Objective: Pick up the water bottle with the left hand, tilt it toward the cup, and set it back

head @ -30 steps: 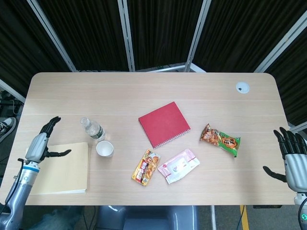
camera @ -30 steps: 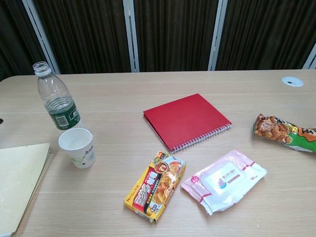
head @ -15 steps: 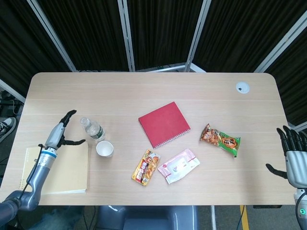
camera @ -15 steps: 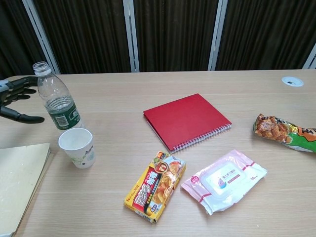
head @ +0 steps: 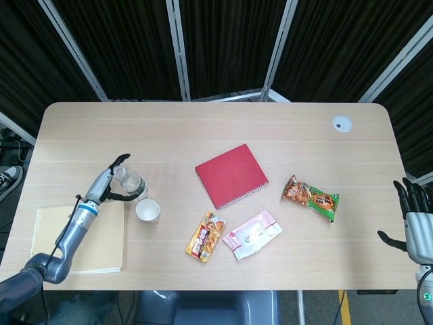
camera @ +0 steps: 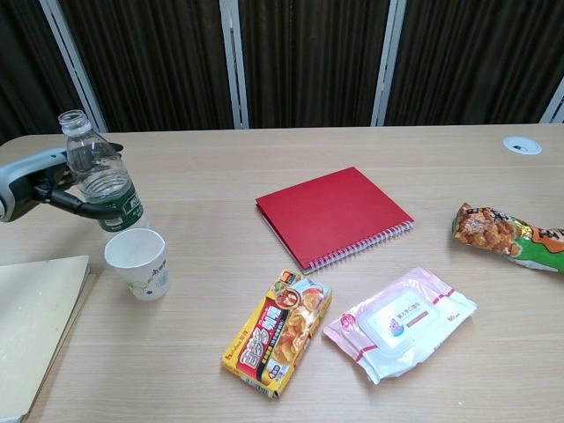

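The clear water bottle point(head: 130, 181) point(camera: 101, 176), uncapped and with a green label, stands upright at the table's left. A white paper cup point(head: 147, 210) point(camera: 138, 263) sits just in front of it. My left hand point(head: 108, 181) point(camera: 40, 181) reaches in from the left and brackets the bottle: fingers pass behind it and the thumb crosses in front at label height, not visibly clamped. My right hand point(head: 414, 217) hovers off the table's right edge with its fingers spread, holding nothing.
A red spiral notebook point(head: 231, 175) lies mid-table. A snack box point(head: 206, 235) and a pink wipes pack point(head: 252, 233) lie in front of it, and a green snack bag point(head: 311, 198) lies to the right. A yellow folder point(head: 84, 240) lies under my left forearm.
My left hand has moved right across the folder to the bottle and now has its fingers around it. The right hand has drifted slightly lower. Bottle and cup have not moved.
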Robot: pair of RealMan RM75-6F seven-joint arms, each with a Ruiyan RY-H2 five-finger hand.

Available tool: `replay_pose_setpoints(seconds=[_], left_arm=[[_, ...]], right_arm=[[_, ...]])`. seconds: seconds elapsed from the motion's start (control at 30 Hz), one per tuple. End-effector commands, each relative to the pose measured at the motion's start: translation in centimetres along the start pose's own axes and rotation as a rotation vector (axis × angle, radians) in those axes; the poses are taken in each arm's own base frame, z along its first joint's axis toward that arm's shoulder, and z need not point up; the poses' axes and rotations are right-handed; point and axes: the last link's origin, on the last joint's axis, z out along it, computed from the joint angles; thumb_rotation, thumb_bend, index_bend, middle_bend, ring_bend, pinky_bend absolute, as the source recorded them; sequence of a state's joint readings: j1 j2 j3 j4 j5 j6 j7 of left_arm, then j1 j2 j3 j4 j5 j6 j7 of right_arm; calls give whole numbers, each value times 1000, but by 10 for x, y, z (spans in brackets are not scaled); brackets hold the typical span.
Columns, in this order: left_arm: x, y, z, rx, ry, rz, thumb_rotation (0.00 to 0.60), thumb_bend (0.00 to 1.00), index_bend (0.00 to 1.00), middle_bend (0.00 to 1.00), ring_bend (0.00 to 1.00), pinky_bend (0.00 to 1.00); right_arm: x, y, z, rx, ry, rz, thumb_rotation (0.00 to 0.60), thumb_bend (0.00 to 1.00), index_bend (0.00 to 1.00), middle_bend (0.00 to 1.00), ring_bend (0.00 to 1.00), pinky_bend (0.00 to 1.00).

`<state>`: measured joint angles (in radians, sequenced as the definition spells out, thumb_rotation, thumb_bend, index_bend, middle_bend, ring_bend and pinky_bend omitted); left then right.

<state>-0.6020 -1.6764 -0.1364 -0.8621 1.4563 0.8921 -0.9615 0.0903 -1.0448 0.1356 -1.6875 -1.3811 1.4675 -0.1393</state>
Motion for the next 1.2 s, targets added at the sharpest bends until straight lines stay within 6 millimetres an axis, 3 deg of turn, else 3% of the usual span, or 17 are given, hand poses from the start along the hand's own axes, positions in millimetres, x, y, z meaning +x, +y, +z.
replay_pose_setpoints(seconds=[0.03,0.53,0.73,0.83,1.0,1.2], left_arm=[[-2,1,3,-2,-14,1,600,0,0,0,0,0],[-6,4,18,-7,-17,-53,600,0,3,0,0,0],[-8,5,21,-4,-25,-73,600,13,69,7,2,0],[-9,5,22,-6,-21,-84,600,68,112,44,24,12],[-10,6,24,-11,-7,-103,600,354,234,168,96,40],[-14,5,25,-6,-9,-151,600,405,361,318,213,156]], right_arm=[[-1,0,0,0,-3,3,600,0,0,0,0,0],[-5,-1,1,-1,-22,-3,600,0,0,0,0,0],[-7,-1,1,-4,-27,-7,600,0,0,0,0,0],[-7,0,1,-5,-28,-7,600,0,0,0,0,0],[-8,1,2,-10,-30,-11,600,0,0,0,0,0],[-8,1,2,-12,-34,-12,600,0,0,0,0,0]])
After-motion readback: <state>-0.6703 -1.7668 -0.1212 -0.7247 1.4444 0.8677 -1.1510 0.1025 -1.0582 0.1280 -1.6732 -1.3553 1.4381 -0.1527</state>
